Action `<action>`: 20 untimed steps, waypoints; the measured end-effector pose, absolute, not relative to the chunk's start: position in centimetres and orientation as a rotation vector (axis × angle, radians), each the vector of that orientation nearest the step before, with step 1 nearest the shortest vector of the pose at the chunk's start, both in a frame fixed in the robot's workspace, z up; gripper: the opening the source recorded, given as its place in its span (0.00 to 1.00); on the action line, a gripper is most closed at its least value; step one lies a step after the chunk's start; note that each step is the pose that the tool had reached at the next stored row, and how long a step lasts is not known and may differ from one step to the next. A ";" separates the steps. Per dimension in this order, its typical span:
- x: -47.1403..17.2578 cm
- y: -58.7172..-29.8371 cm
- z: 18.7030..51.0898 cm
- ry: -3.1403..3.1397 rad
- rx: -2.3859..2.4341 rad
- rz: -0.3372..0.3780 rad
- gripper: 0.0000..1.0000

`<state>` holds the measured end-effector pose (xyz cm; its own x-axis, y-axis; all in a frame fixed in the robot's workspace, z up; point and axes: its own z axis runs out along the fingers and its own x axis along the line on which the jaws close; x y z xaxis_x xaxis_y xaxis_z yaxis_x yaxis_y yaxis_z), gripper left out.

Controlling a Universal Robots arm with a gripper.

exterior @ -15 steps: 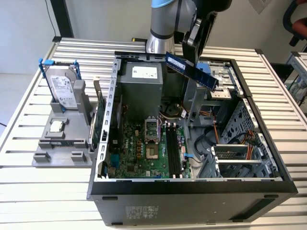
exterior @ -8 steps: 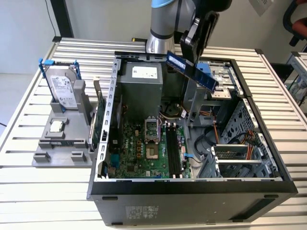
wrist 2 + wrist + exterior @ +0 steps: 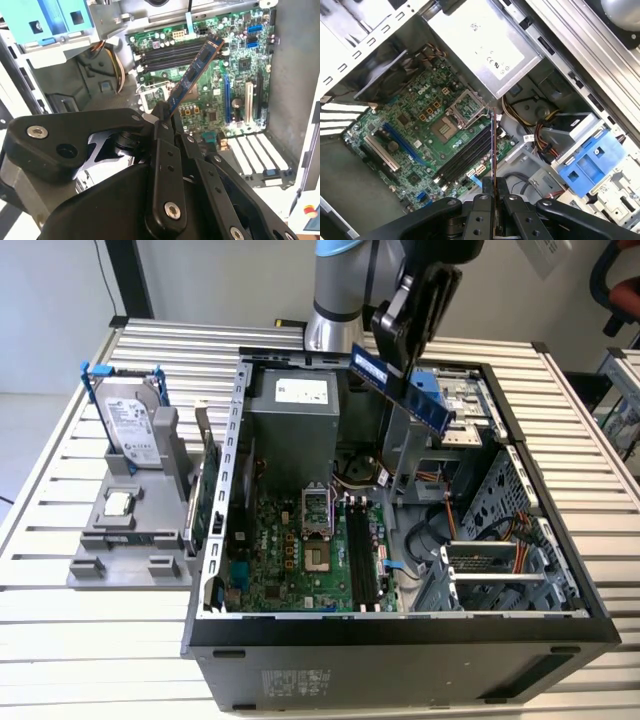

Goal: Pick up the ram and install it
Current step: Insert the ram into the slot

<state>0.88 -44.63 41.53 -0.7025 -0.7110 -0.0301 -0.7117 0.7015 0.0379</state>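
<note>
Gripper: in the exterior view the black gripper [image 3: 388,342] hangs over the 12 o'clock edge of the open computer case [image 3: 400,625]; it also shows in both wrist views [image 3: 165,114] [image 3: 495,192].
Fingers: clenched on the middle of the ram, one finger pressed against each flat face.
Ram: the ram [image 3: 370,364] is in the air, clear of the board, tilted with one end pointing toward 10 o'clock in the exterior view. The second wrist view shows its chip-lined face [image 3: 196,71]; the first wrist view shows it edge-on [image 3: 493,145].
Memory slots: the black slots [image 3: 362,555] [image 3: 170,52] [image 3: 465,160] lie on the green motherboard [image 3: 290,560], toward 6 o'clock from the ram in the exterior view and well below it. No stick sits in them.
Processor socket: the socket [image 3: 318,510] is just beside the slots, at their 9 o'clock.
Power supply: the grey box [image 3: 300,420] stands at 12 o'clock of the motherboard.
Drive caddy: the blue caddy [image 3: 437,405] is near the ram, at its 4 o'clock.
Outside the case: at 9 o'clock a grey holder [image 3: 130,550] carries an upright hard drive [image 3: 130,425]; an expansion card [image 3: 210,490] stands between holder and case.
Surface: a slatted table [image 3: 60,640].
</note>
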 end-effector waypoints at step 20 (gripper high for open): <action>0.9 -44.6 41.5 3.006 -0.842 0.070 0.00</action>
